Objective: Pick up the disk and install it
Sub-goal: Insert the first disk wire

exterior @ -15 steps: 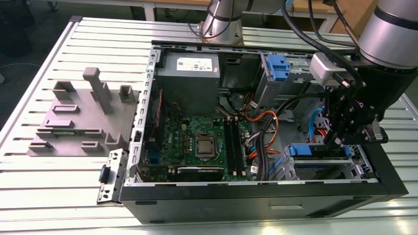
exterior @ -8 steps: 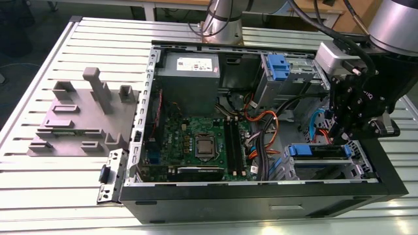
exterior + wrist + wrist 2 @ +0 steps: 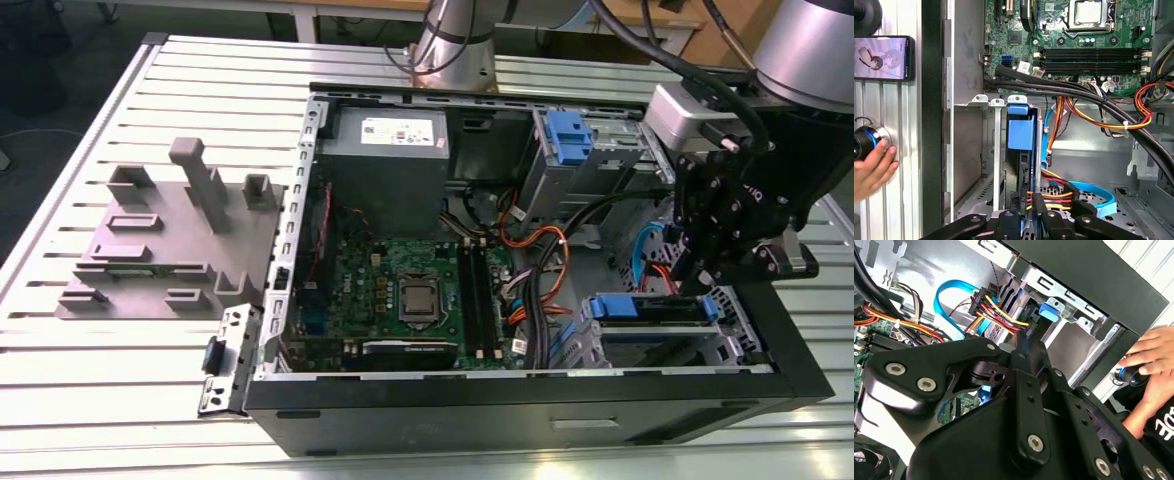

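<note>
The disk (image 3: 646,308), silver with blue side rails, sits in the drive cage at the near corner of the open computer case (image 3: 534,385), on the exterior view's right. In the first wrist view the disk (image 3: 1019,131) stands edge-on in its slot, blue rail end showing, with power cables plugged beside it. My gripper (image 3: 705,272) hangs just above that cage. Its black fingers (image 3: 1040,216) are slightly apart with a small gap, tips at the disk's cable end. In the second wrist view the fingers (image 3: 1029,365) are near the blue rail tab (image 3: 1050,311).
A motherboard (image 3: 400,290), a grey power supply (image 3: 387,150) and orange and black cable bundles (image 3: 1094,112) crowd the case. A second blue-railed bay (image 3: 567,135) lies farther back. A grey fixture (image 3: 160,240) stands on the table. A person's hand (image 3: 871,170) rests on a knob beside a phone (image 3: 881,57).
</note>
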